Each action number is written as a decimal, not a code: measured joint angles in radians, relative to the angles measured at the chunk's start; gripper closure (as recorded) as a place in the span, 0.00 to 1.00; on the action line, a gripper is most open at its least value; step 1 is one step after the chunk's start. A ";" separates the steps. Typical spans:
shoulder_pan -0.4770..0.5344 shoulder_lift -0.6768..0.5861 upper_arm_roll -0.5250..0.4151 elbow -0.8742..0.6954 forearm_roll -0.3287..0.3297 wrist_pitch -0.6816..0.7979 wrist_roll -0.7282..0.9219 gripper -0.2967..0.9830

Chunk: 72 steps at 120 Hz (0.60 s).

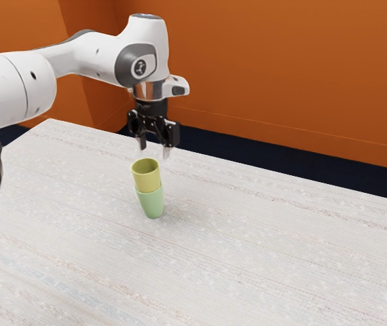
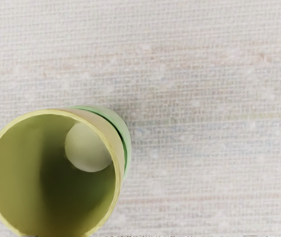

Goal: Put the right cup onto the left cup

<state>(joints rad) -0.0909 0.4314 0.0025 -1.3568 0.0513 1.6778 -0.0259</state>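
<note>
My gripper (image 1: 154, 151) hangs above the cups in the exterior view, its two fingers apart and nothing between them. Just below it stands the yellow cup (image 1: 147, 180), upright with its mouth up, its lower part inside the green cup (image 1: 152, 204), which rests on the table. Looking down in the wrist view, I see into the yellow cup (image 2: 19, 173); the rim of the green cup (image 2: 123, 136) curves around its side. The yellow cup hides most of the green one there.
A pale, striped woven surface covers the table (image 1: 261, 251). Orange walls (image 1: 282, 75) rise behind it, beyond a dark floor strip.
</note>
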 joint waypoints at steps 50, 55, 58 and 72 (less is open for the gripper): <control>-0.140 -0.269 0.112 -0.256 -0.041 0.017 -0.008 0.25; -0.144 -0.292 0.117 -0.276 -0.044 0.018 -0.009 0.25; -0.150 -0.305 0.125 -0.287 -0.045 0.017 -0.009 0.24; -0.163 -0.349 0.142 -0.305 -0.048 0.004 -0.011 0.24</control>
<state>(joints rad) -0.2535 0.0828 0.1442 -1.6620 0.0035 1.6818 -0.0366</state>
